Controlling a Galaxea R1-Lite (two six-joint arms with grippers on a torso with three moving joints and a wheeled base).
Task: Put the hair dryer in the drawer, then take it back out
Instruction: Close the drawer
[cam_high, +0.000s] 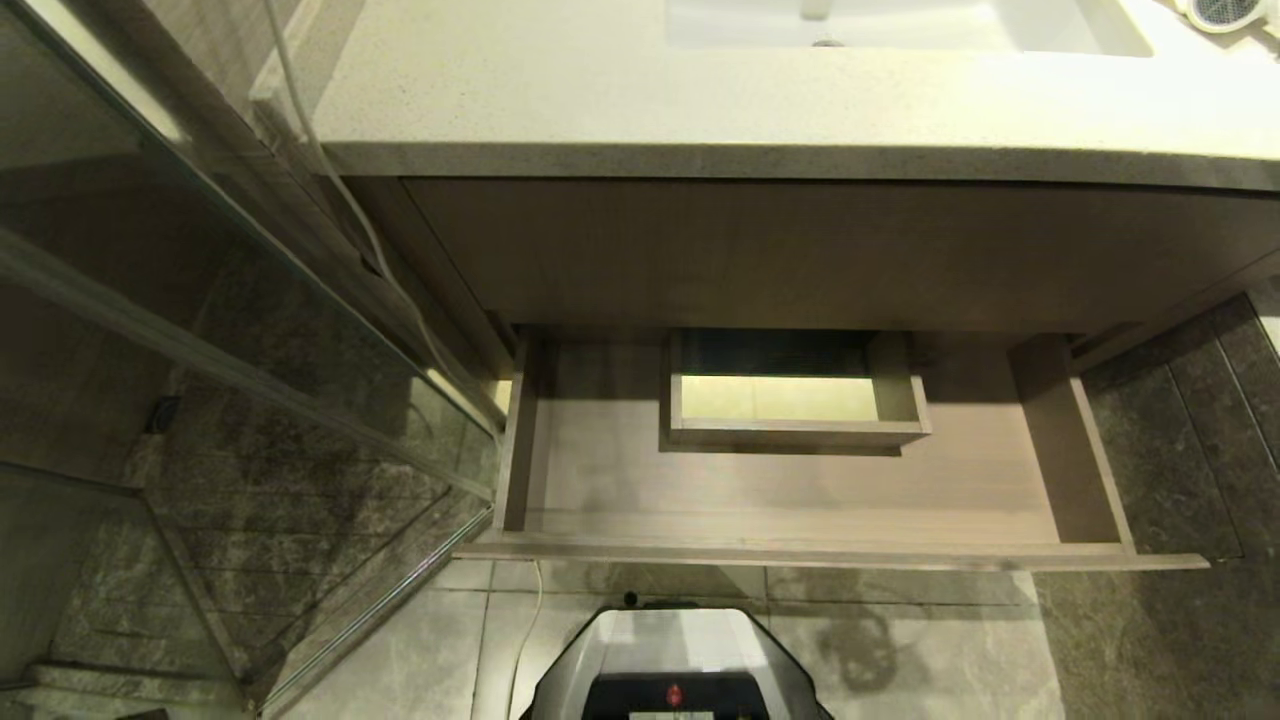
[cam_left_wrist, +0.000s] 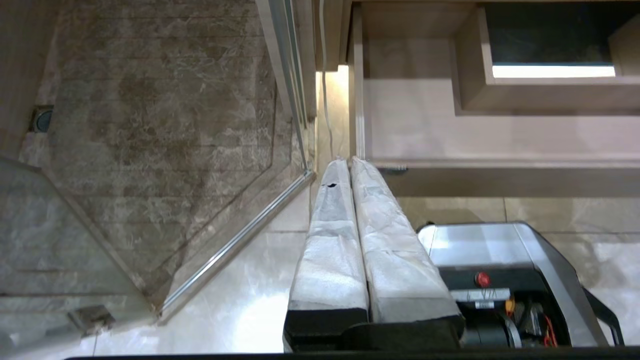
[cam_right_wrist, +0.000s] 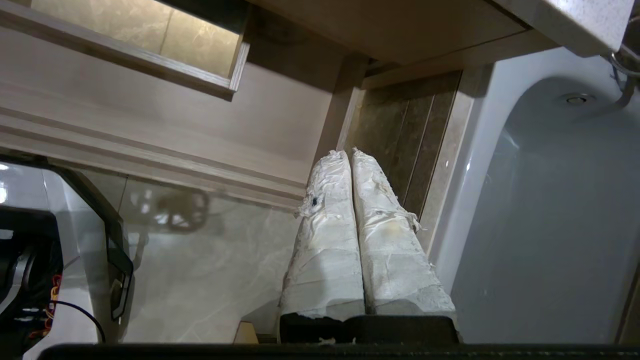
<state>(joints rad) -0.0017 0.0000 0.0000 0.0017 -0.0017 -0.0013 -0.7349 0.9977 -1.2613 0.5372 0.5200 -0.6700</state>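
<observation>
The hair dryer (cam_high: 1228, 12) lies on the countertop (cam_high: 700, 100); the drawer (cam_high: 800, 480) stands open, holding nothing. Both the left gripper (cam_left_wrist: 344, 162) and right gripper (cam_right_wrist: 345, 152) are closed, holding nothing.

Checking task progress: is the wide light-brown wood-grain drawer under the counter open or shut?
Open. The light-brown wood-grain drawer is pulled out, its bare floor showing around the boxed cutout.
</observation>
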